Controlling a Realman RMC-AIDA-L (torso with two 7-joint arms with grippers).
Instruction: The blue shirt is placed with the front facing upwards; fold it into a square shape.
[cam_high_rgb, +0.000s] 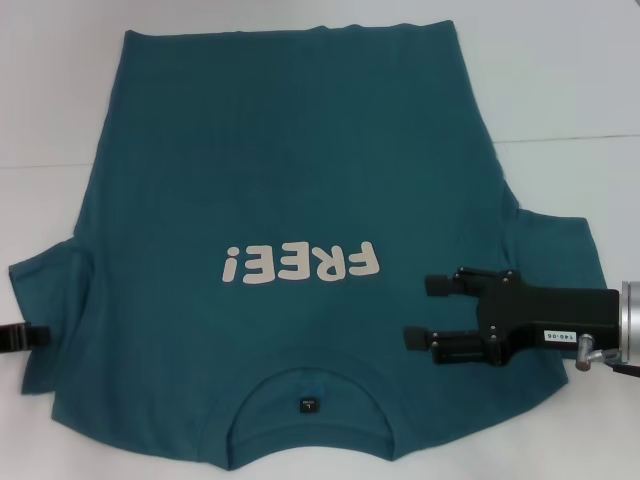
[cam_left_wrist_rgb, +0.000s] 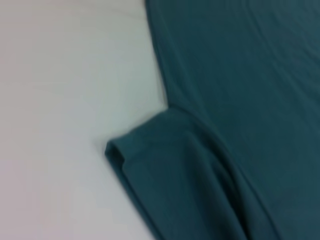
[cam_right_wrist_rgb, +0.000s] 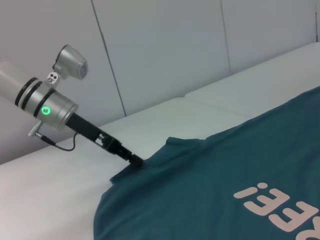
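The left gripper (cam_high_rgb: 35, 336) meets the left sleeve of the blue shirt (cam_high_rgb: 300, 180), spread print-up on the table (cam_high_rgb: 580, 70), its grasp hidden, while the right gripper (cam_high_rgb: 420, 312) hovers wide open and empty over the right shoulder, and should probably pinch that sleeve's edge squarely before folding inward.

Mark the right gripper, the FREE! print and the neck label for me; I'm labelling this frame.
right gripper (cam_high_rgb: 422, 312): head view, midway between its open fingertips, over the shirt.
FREE! print (cam_high_rgb: 301, 264): head view, middle letters.
neck label (cam_high_rgb: 307, 405): head view, centre of the dark tag.
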